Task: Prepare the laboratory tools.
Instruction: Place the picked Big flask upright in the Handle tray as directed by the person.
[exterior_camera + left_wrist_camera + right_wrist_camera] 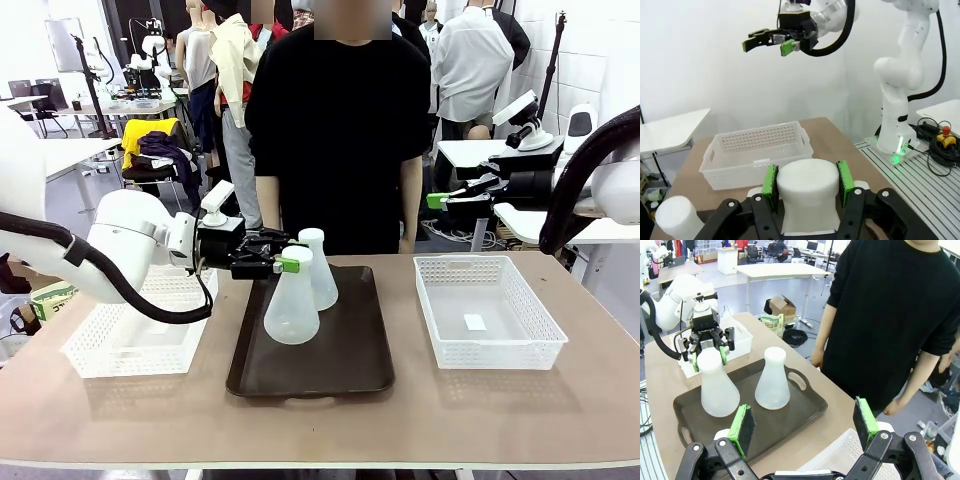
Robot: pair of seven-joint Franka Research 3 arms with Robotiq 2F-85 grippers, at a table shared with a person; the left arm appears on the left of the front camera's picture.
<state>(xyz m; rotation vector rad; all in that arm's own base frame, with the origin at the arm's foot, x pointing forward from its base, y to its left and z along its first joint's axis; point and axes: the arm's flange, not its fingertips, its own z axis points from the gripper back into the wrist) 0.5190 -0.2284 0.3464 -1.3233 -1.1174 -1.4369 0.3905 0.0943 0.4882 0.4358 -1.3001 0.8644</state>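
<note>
Just above the worktop's brown tray (pixel 355 375), the left end effector (pixel 283 263) pinches the near upright flask's (pixel 291 310) neck at centre frame; the right end effector (pixel 452 199), spread, hangs upper right.

The light brown table (pixel 330 420) carries three things directly — a white mesh basket (pixel 110 350) at the robot's left, a dark brown tray (pixel 345 350) in the middle, and a second white mesh basket (pixel 535 345) at the right, with a small white slip (pixel 475 322) lying on its floor.
</note>
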